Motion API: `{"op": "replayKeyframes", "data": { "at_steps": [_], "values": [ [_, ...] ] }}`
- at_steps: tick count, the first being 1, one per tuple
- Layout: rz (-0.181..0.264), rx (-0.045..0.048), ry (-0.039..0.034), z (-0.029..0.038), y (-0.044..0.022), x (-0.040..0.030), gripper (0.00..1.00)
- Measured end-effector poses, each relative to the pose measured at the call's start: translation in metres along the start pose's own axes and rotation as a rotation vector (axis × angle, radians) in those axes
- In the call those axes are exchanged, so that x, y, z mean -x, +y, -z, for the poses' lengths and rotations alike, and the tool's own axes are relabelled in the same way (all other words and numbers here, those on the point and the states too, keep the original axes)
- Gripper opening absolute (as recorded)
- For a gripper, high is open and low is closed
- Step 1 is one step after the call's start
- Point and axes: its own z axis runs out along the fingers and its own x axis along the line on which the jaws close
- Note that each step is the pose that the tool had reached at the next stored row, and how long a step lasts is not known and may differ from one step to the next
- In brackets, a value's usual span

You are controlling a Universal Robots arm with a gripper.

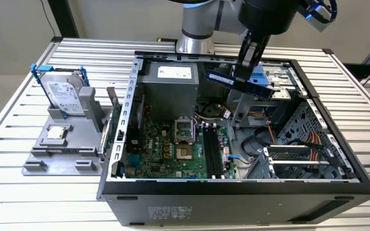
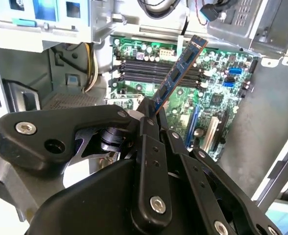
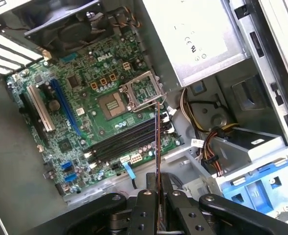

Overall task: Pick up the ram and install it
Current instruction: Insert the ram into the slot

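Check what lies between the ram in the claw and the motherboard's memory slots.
Nothing: the stretch is bare. In the first wrist view the ram, shut in the claw, hangs edge-on over the memory slots with only air between.

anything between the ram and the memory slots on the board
Nothing visible does. The gripper holds the ram above the open case, and the black memory slots lie bare on the motherboard.

Slatted metal table (image 1: 31, 202) bears open computer case (image 1: 236, 207), grey fixture (image 1: 50, 161).
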Motion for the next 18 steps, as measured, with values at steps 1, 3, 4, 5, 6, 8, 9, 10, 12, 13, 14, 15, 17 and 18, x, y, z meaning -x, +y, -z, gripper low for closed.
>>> {"op": "replayKeyframes", "data": {
  "at_steps": [1, 3, 4, 5, 6, 8, 9, 10, 12, 13, 14, 15, 17, 18],
  "values": [
    [-0.009, 0.0, -0.0002, 0.0, 0.0, 0.0, 0.0],
    [-0.027, 0.0, -0.0004, 0.0, 0.0, 0.0, 0.0],
    [-0.036, -0.0001, -0.0005, 0.0, 0.0, 0.0, 0.0],
    [-0.046, -0.0001, -0.0007, 0.0, 0.0, 0.0, 0.0],
    [-0.055, -0.0001, -0.0008, 0.0, 0.0, 0.0, 0.0],
    [-0.076, -0.0001, -0.001, 0.0, 0.0, 0.0, 0.0],
    [-0.087, -0.0001, -0.0013, 0.0, 0.0, 0.0, 0.0],
    [-0.099, -0.0001, -0.0014, 0.0, 0.0, 0.0, 0.0],
    [-0.121, -0.0002, -0.0017, 0.0, 0.0, 0.0, 0.0],
    [-0.133, -0.0002, -0.0019, 0.0, 0.0, 0.0, 0.0],
    [-0.145, -0.0002, -0.002, 0.0, 0.0, 0.0, 0.0],
    [-0.156, -0.0002, -0.0022, 0.0, 0.0, 0.0, 0.0],
    [-0.179, -0.0002, -0.0026, 0.0, 0.0, 0.0, 0.0],
    [-0.191, -0.0002, -0.0027, 0.0, 0.0, 0.0, 0.0]
  ]
}}
